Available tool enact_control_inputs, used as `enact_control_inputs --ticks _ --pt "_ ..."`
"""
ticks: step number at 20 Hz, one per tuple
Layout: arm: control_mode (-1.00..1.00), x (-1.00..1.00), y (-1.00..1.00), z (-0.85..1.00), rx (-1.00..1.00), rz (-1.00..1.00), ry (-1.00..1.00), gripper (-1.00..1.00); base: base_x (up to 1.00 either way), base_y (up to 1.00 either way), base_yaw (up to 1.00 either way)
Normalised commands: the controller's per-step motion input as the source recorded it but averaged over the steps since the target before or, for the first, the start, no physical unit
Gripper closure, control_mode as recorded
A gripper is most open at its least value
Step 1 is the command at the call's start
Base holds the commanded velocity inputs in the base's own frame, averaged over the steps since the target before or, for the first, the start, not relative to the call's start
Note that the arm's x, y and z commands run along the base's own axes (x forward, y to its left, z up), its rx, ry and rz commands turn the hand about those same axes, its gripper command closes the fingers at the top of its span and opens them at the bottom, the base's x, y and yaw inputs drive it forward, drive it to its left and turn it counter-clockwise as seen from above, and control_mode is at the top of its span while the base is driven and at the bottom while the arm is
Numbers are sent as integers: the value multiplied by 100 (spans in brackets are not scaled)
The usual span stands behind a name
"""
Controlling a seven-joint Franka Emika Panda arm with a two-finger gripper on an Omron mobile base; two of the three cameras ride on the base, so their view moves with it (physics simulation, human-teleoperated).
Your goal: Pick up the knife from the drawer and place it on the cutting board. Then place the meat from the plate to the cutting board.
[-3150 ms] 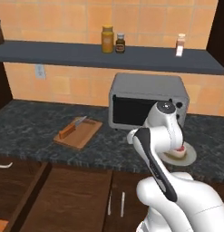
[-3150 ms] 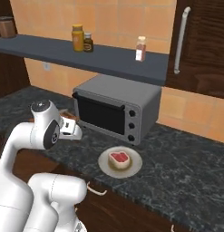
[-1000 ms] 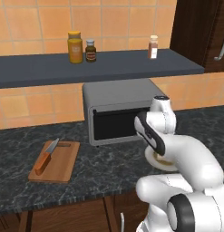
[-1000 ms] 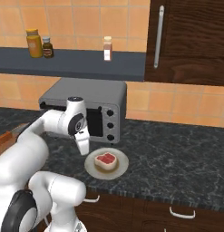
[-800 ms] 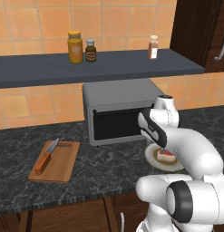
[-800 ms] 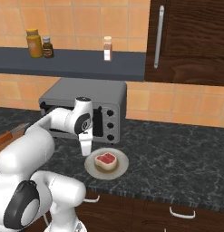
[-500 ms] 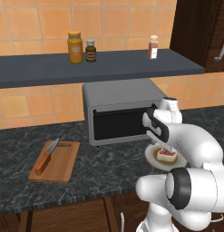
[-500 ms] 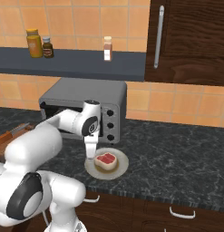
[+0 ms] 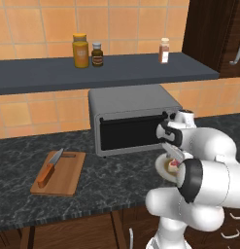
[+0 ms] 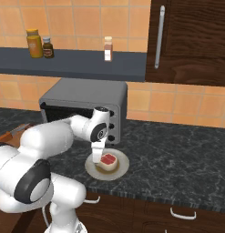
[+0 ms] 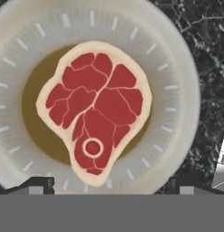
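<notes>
Swung further right over the past second and now poised directly above the meat [image 11: 96, 108]: gripper [image 11: 111, 183] pointing straight down, fingertips [image 11: 37, 184] spread wide at either side of the hand view, nothing between them, not yet touching the steak. Seen in the right base view as gripper [image 10: 98, 159] hanging just over the plate's near-left part, with the white forearm reaching across from the left. Partly hidden behind the arm's own elbow in the left base view.

Lying flat in the tan centre of the plate [image 11: 186, 90]: meat, red with a white fat rim, small round bone mark toward its narrow end. Same meat [image 10: 108, 159] and plate [image 10: 121, 169] resting on the dark marbled desk [image 10: 177, 159], just in front of the grey toaster oven [image 10: 84, 107].

Well apart to the left on the desk: cutting board [image 9: 68, 177], with the knife [image 9: 49, 168] already lying on it, orange-brown handle toward the near end, blade pointing toward the slot handle at the far end.

Above, on the dark shelf [image 9: 116, 73]: orange jar [image 9: 80, 50], small dark bottle [image 9: 97, 54] and pale spice shaker [image 9: 164, 50].
</notes>
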Motion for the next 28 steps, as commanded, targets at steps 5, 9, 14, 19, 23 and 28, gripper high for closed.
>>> enact_control_inputs --ticks 5,9,14,19,23,28 --pt "-100 30 -1 -27 0 -8 5 -100 0 0 0" --pt "-100 33 0 -22 0 -5 6 -100 0 0 0" --pt "-100 9 -9 -26 0 -2 8 -100 0 0 0" --pt "-100 -40 -35 -26 1 0 2 -100 0 0 0" --pt "-100 -22 -15 -27 1 0 0 -100 0 0 0" --pt "-100 -1 0 -24 0 0 0 100 0 0 0"
